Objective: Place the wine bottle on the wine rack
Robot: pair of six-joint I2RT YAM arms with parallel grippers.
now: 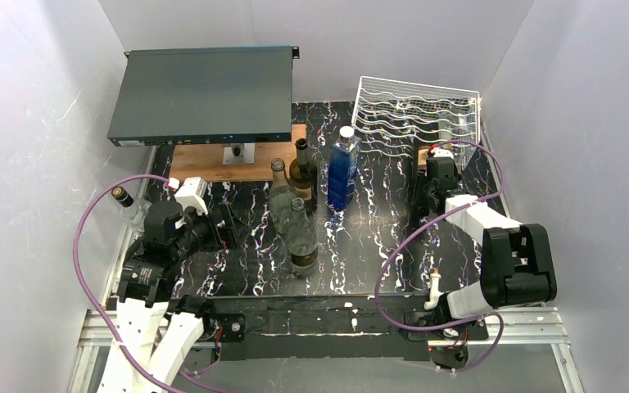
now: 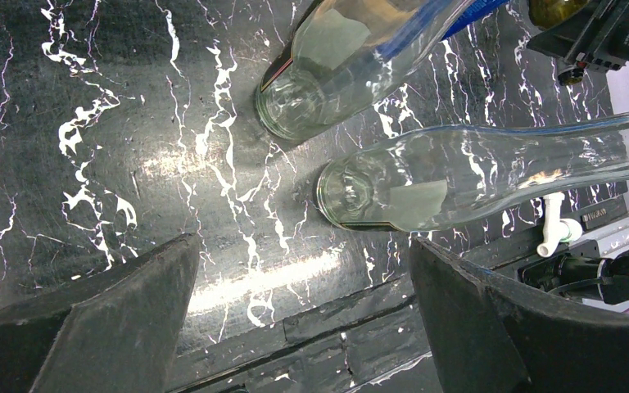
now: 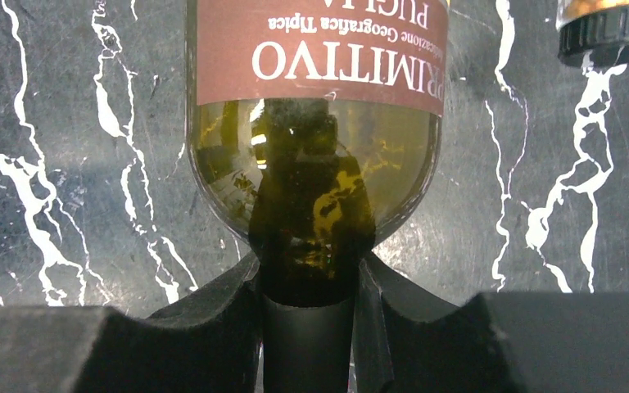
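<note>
My right gripper is shut on the black-capped neck of the wine bottle, a green glass bottle with a red-brown "PRIMITIVO" label. The bottle points straight away from the wrist camera over the marbled table. From above, this gripper is just in front of the white wire wine rack at the back right, and the arm hides most of the bottle. My left gripper is open and holds nothing, low over the table's near edge, at the left in the top view.
Two clear bottles stand just beyond the left fingers. Mid-table stand a dark bottle and a blue bottle. A dark flat box sits back left over a wooden board. A black round cap is near the held bottle.
</note>
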